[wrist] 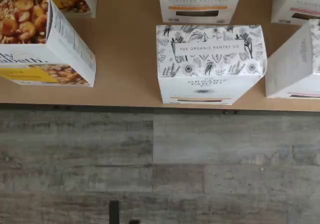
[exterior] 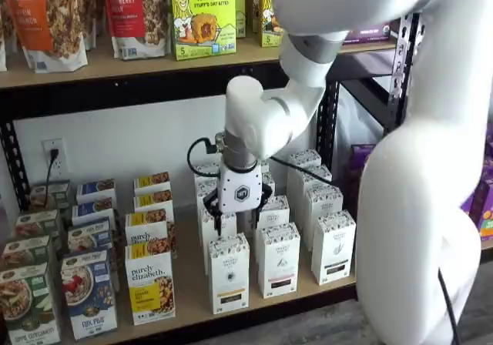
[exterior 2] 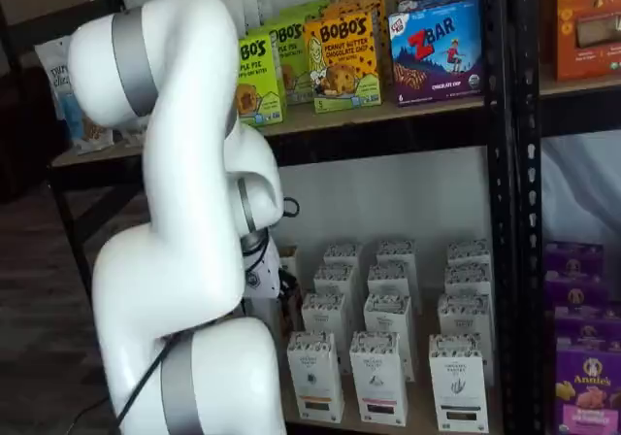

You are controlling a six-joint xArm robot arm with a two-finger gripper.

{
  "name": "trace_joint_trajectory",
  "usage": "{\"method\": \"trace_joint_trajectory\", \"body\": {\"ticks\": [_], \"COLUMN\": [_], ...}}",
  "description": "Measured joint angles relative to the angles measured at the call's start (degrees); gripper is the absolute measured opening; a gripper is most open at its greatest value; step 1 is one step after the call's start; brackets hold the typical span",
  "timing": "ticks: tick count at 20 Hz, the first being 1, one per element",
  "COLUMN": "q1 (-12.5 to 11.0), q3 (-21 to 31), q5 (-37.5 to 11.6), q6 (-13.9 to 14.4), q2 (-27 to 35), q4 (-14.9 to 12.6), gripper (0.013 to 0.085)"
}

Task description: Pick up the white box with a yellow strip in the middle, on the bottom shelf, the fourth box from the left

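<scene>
Boxes fill the upper half of the wrist view, seen from above. The white box (wrist: 210,64) stands at the front edge of the bottom shelf (wrist: 125,54), and its speckled top with flowers faces the camera. A thin tan-yellow line shows low on its front. A like box (wrist: 199,1) stands right behind it, and a granola box (wrist: 45,44) with yellow on it stands well off to one side. The gray wood floor (wrist: 150,164) shows past the shelf edge. Dark fingertips show at the bottom edge here, and the camera sits above and a bit in front of the box, likely to line up over it.

In a shelf view, the gripper (exterior: 237,216) hangs from the white arm (exterior: 269,114), just above and a little behind the white box (exterior: 229,272). The box is the front one in its row, next to the yellow granola boxes. It stands up straight on the shelf board (exterior: 189,303). The black fingers point down, and they are spread wide apart. They hold nothing. Front boxes are easy to reach from above, so coming straight down makes sense.

In a shelf view from the other side, the big arm (exterior 2: 184,192) hides part of the gripper. The white box (exterior 2: 315,375) stands in the front row, closest to the arm.
</scene>
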Motion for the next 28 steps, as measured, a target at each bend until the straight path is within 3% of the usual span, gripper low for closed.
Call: {"method": "trace_joint_trajectory", "body": {"ticks": [8,11,22,28], "q1": [-1.0,-1.5,-1.5,-2.4], "q3": [-3.2,-5.1,-12.4,-17.0], "q5": [-4.6,-5.2,-6.0,-5.5], "q6": [-6.4,-4.6,-12.7,-13.9], "q2": [7.4,10.1,19.2,23.2], "q4": [5.8,3.3,11.8,12.1], "gripper": [0.0850,0.0850,0.0850,0.0850]}}
